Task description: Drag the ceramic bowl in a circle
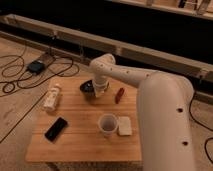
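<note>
The ceramic bowl is small, round and dark. It sits on the wooden table near the far edge, a little left of the middle. My gripper points down at the bowl's right rim, at the end of the white arm that reaches in from the right. The arm's wrist covers the bowl's right side.
A white translucent cup stands in the middle of the table with a small white block beside it. A red object lies right of the gripper. A white bottle lies at the left, a black phone in front of it. Cables cover the floor at the left.
</note>
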Action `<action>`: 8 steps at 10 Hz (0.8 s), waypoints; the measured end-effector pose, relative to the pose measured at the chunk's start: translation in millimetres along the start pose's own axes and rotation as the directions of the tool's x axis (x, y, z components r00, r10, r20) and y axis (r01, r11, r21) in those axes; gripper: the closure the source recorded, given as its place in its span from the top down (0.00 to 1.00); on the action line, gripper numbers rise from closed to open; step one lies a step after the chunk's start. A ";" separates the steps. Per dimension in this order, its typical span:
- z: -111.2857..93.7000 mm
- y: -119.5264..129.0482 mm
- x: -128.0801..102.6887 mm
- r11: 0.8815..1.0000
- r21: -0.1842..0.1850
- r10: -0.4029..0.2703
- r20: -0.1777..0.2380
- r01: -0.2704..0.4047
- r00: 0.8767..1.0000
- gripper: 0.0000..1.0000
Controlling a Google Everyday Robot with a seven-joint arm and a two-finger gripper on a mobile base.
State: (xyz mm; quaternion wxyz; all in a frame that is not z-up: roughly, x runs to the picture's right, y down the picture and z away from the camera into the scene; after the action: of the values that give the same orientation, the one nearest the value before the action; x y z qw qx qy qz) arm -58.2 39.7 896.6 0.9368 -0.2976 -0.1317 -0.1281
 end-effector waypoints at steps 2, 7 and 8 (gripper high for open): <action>1.9 -15.1 -39.7 0.996 0.015 -0.088 0.045 0.087 0.995 0.00; 2.2 5.7 -116.9 0.960 -0.002 -0.277 0.132 0.279 0.952 0.00; 0.0 15.5 -121.6 0.956 -0.012 -0.289 0.140 0.294 0.947 0.00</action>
State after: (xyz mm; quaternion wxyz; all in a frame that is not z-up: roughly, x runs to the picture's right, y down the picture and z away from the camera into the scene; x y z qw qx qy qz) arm -166.7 71.7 849.2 0.8914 -0.2982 -0.2360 -0.2465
